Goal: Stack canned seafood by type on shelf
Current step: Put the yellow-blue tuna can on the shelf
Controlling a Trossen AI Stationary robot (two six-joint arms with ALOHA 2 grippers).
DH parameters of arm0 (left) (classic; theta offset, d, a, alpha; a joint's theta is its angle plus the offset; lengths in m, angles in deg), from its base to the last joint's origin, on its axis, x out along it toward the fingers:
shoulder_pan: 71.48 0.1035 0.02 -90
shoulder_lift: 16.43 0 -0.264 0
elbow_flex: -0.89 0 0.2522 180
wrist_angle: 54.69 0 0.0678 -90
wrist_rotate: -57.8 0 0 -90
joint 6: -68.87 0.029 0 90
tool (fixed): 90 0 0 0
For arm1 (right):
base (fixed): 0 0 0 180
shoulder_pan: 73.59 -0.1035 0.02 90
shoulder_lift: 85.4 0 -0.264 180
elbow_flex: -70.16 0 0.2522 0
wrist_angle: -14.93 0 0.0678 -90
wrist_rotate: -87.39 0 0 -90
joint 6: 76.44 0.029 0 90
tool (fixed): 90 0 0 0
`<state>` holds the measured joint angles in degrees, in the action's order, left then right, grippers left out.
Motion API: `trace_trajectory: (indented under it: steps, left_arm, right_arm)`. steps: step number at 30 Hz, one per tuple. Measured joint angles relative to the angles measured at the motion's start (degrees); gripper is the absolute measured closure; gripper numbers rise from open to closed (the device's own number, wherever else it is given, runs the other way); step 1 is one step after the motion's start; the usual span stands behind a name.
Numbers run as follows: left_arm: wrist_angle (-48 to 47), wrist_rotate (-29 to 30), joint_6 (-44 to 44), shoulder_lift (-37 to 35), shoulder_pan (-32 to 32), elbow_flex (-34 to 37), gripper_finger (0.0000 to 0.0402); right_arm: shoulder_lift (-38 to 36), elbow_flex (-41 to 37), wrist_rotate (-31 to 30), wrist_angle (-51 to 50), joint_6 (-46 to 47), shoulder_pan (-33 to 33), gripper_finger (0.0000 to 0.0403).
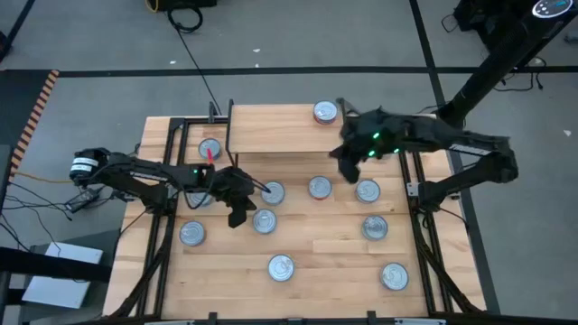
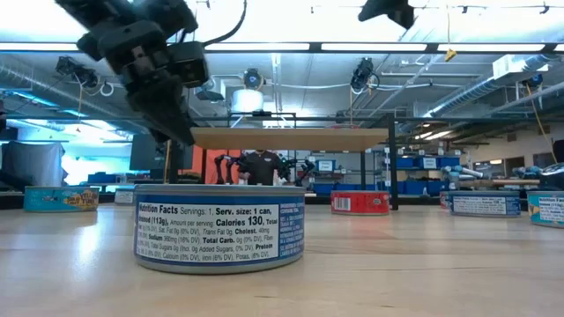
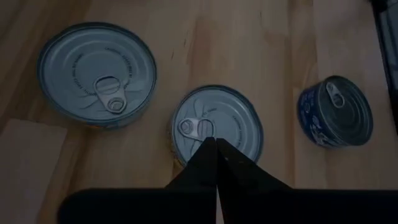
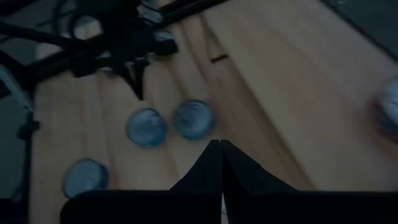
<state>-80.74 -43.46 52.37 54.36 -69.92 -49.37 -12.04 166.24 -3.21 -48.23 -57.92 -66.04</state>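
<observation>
Two closed, empty grippers are hovering: the left gripper (image 1: 242, 217) is hanging just beside a silver-topped round tin (image 3: 215, 126), nearer than the right gripper (image 1: 345, 168).

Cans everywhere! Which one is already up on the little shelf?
Only one can sits on the shelf, at the back right corner of its wooden top. All the other cans stand lower, on the big table.
</observation>
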Motion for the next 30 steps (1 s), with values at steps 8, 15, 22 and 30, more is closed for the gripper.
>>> trace_trajectory:
  steps: [8,15,22,30]
  left_arm:
    - [7.5,0.1,1.1,-5.4,0.0,10.0,0.0401]
    - [26.4,1.6,-0.6,-4.5,0.0,18.6,0.0401]
    - [35.8,10.8,-6.3,-2.7,-0.5,21.7,0.0401]
    - [35.5,15.3,-5.3,1.1,-0.6,21.7,0.0401]
  right_arm:
    - [9.5,0.0,-0.7,10.7,5.9,-7.9,0.0398]
    - [18.0,0.0,3.8,10.4,-0.7,-9.1,0.0398]
    - [26.8,0.0,9.6,9.5,-13.9,-8.8,0.0398]
    - [36.4,0.0,11.3,13.8,-17.0,-11.0,0.0398]
